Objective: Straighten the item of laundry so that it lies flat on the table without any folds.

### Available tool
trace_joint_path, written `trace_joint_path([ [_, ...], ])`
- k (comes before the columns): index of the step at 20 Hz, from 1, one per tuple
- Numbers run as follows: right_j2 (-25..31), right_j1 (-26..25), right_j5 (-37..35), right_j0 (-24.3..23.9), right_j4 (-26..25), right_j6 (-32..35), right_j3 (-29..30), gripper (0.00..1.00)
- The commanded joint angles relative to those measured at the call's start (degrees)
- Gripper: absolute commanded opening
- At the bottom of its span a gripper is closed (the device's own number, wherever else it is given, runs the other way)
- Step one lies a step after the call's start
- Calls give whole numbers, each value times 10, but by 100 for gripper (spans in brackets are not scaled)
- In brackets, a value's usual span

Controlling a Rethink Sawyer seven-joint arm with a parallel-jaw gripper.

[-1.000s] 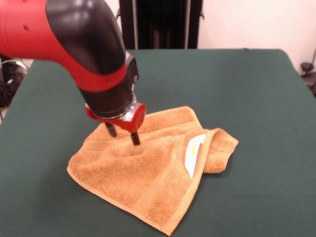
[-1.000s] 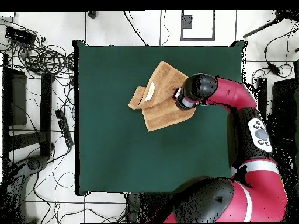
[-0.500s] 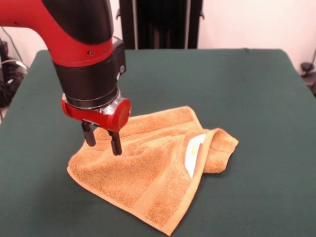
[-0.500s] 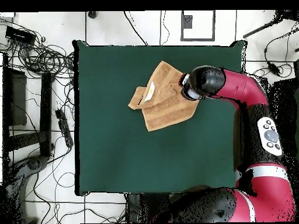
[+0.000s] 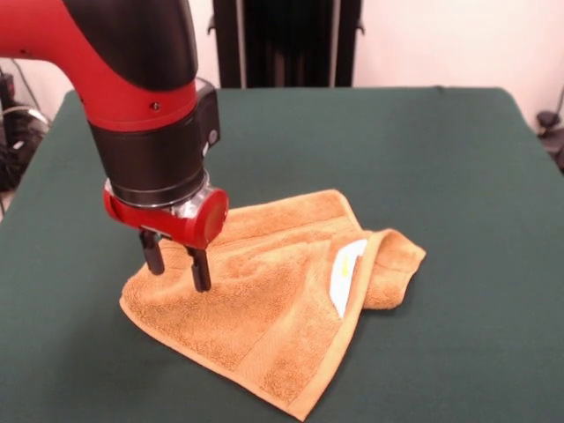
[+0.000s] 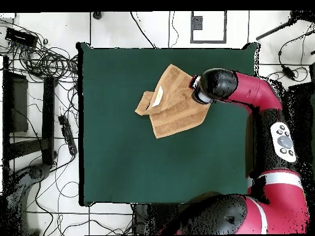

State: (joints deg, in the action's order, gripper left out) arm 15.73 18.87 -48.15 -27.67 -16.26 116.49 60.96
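Gripper (image 5: pixel 177 267) sits at the left of the front view, its two dark fingers (image 5: pixel 201 270) pointing straight down with a wide gap between them, nothing pinched, tips right at the towel's left corner, though contact is hard to call. The towel (image 5: pixel 264 300) lies a little left of centre and low in the frame on the green table (image 5: pixel 441 176), mostly spread, but its right corner is folded over into a bunched lump, with the white tag (image 5: pixel 345 273) showing beside that fold. A woven band runs along the lower hem. From overhead, the arm's wrist covers the towel's right corner, and the towel sits in the table's upper half
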Motion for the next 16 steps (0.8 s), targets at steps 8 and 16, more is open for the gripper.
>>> trace_joint_path([
  [8, 37, -61, 54, 18, 25, 24, 37, 100],
  [16, 43, -94, -17, 7, 64, 9, 48, 100],
])
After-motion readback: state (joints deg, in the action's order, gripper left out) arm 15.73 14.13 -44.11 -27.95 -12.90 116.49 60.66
